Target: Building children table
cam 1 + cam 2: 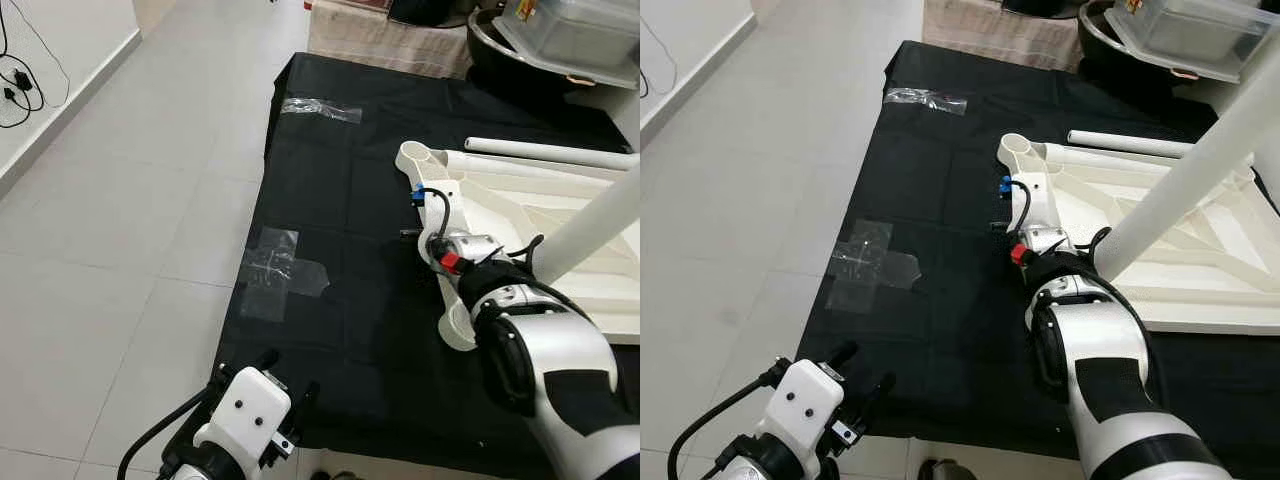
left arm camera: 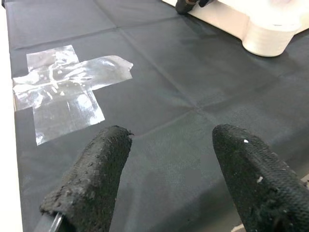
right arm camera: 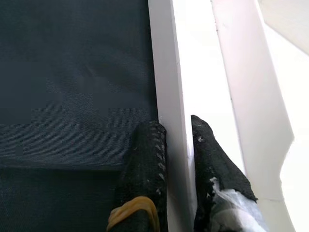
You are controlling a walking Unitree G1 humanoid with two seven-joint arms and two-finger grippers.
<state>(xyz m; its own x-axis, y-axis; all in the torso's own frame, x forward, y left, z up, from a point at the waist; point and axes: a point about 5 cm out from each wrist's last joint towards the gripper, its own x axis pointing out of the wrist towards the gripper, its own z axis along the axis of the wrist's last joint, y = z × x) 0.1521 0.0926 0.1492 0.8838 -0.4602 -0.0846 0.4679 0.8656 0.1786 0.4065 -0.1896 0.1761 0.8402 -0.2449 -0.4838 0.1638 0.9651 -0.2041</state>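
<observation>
A white plastic tabletop frame (image 1: 1160, 240) is seen lying upside down on a black cloth (image 1: 330, 180) spread over a table, toward the robot's right side. Its left edge rail (image 3: 169, 96) is pinched between the two black fingers (image 3: 145, 159) of the right gripper (image 3: 175, 140) — one finger is set against the rail's outer face beside the cloth, the other on the inner side. A white table leg (image 1: 1200, 160) is seen rising at a slant from the frame near the right wrist, and a second white tube (image 1: 545, 150) is laid along the frame's far edge. The left gripper (image 2: 171, 159) is held low over the near edge of the cloth, its fingers spread apart with nothing between them. Clear tape in a cross (image 1: 275, 270) is stuck to the cloth just ahead of it — another clear strip (image 1: 320, 108) is found farther off. A round moulded socket (image 1: 412, 155) is visible at the frame's far left corner
</observation>
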